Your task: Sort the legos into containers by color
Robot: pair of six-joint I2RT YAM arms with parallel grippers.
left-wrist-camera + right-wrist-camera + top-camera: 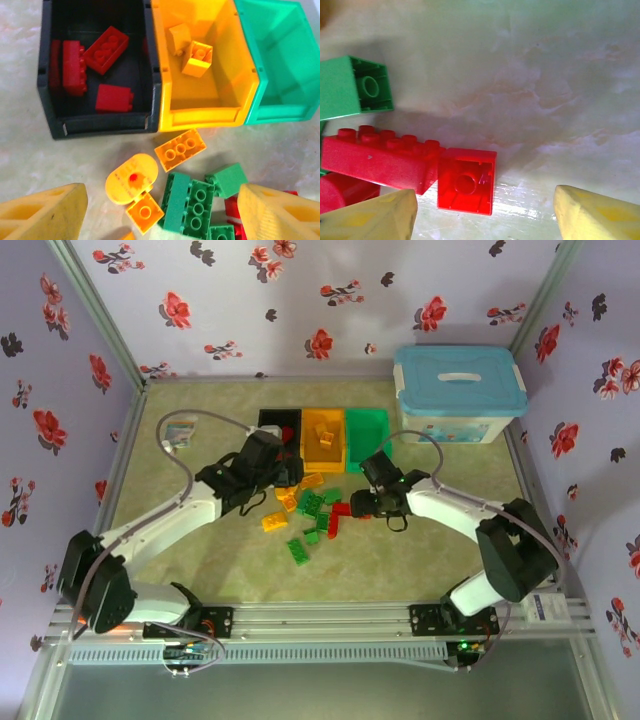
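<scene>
Loose legos (310, 512) in red, orange and green lie in front of the three joined containers: black bin (100, 125), orange bin (200, 117) and green bin (280, 112). Three red bricks (105, 50) lie in the black bin and two orange bricks (197, 59) in the orange one. My left gripper (160, 220) hovers open over an orange brick (145, 212) and green bricks (192, 207), holding nothing. My right gripper (485, 217) is open, straddling a small upturned red brick (466, 181) with gaps on both sides. A long red brick (380, 157) touches it on the left.
A white box with a light-blue lid (460, 390) stands at the back right. A yellow-orange oval piece with a red dot (131, 177) lies among the bricks. A small packet (180, 433) rests at the back left. Floral walls enclose the table.
</scene>
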